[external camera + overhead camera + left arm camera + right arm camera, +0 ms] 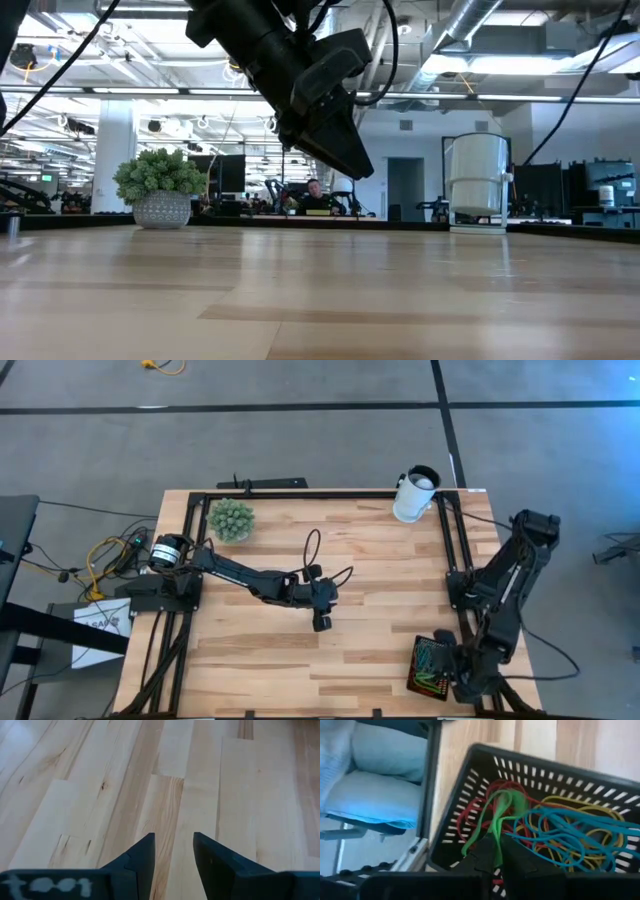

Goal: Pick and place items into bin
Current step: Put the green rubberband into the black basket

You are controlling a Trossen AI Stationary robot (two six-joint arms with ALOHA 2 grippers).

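Where the high view looks down, the bin [430, 667] sits at the counter's [340, 560] near right corner, coloured rubber bands [432, 660] inside; the right pincer [462, 678] hangs over it, the left pincer [321, 622] mid-counter. Left wrist view — fingers [142, 857] apart over bare wood. Right wrist view — fingertips nearly together, pinching a green band [502, 812] above the red, yellow and blue loops.

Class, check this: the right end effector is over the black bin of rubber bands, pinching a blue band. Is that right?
Not quite. The right end effector is over the black bin, but the band between its fingers is green, not blue. The blue bands lie loose in the bin. The right wrist view shows this.
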